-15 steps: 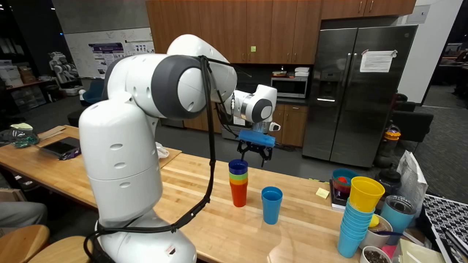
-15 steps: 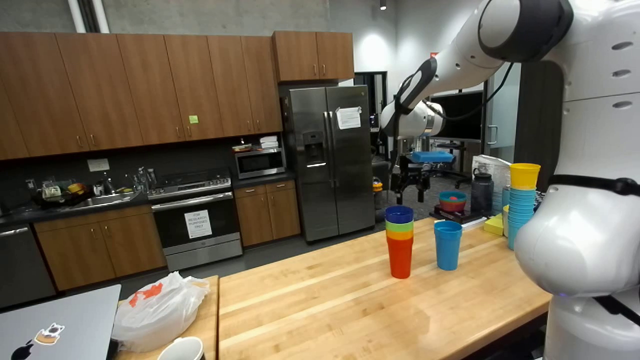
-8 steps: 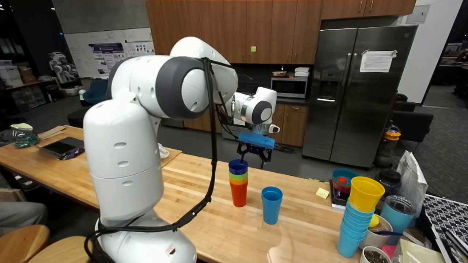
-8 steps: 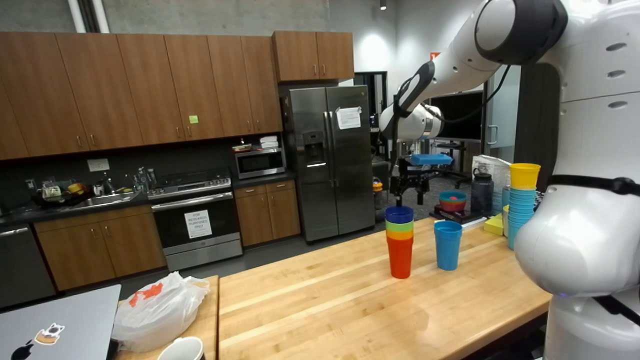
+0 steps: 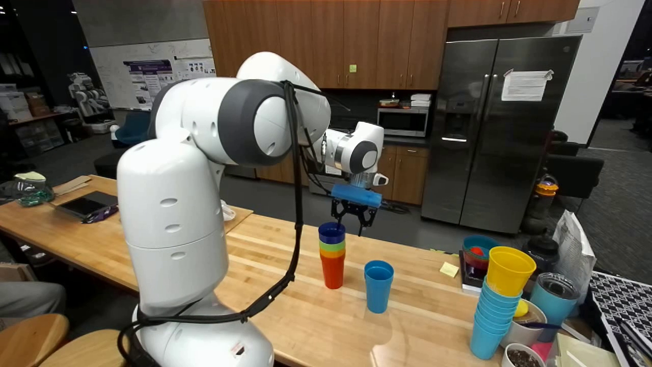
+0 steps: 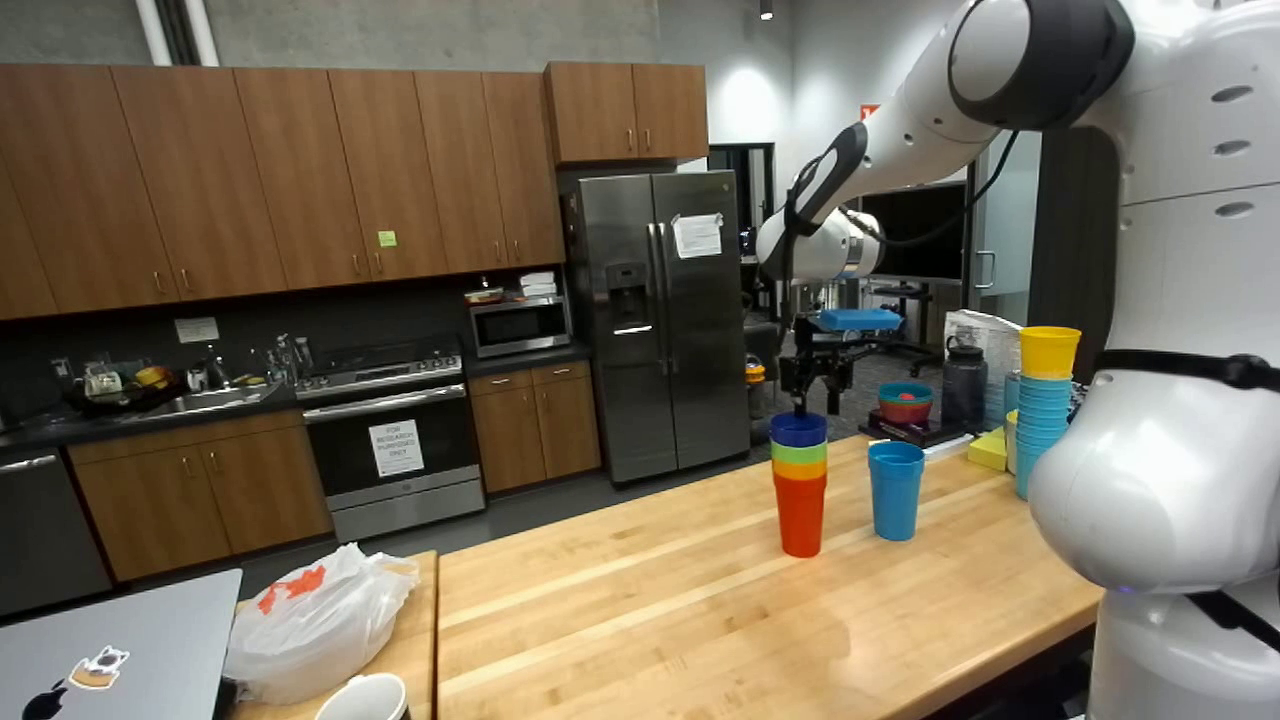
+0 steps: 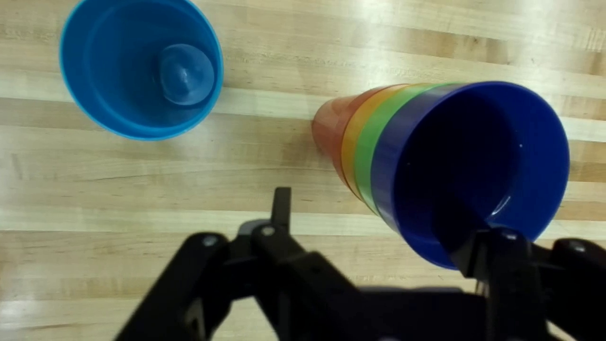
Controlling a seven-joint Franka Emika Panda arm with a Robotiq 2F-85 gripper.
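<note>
Black gripper (image 5: 349, 228) points down, jaws standing well apart. One finger (image 7: 281, 208) hangs outside, over bare wood; the opposite finger (image 7: 453, 225) reaches over the mouth of a dark-blue cup (image 7: 478, 161), so the near rim lies between the two. Contact with the cup wall: cannot tell. Blue block (image 5: 356, 194) sits just above the fingers, at the end of the white arm (image 5: 244, 117).

Dark-blue cup tops a nested stack (image 5: 332, 257), upright; green, orange and red show below it, red lowest, standing on the wooden table (image 6: 700, 620).

Just beside the stack, gap between them: light-blue cup (image 6: 895, 495), upright, mouth up. Wrist view shows a paler rounded patch inside it; cannot tell what it is.

Farther along the table: sticky note (image 5: 449, 269), small bowls (image 6: 905, 404), dark bottle (image 6: 965, 385), and a tall column of pale-blue cups (image 5: 493, 321) carrying a yellow cup (image 5: 511, 270), mouth up.

Opposite end, in an exterior view: white plastic bag (image 6: 320, 625) and laptop (image 6: 160, 640). Behind everything, fridge (image 6: 680, 320) and microwave (image 6: 520, 325) below brown cabinets (image 6: 350, 170).
</note>
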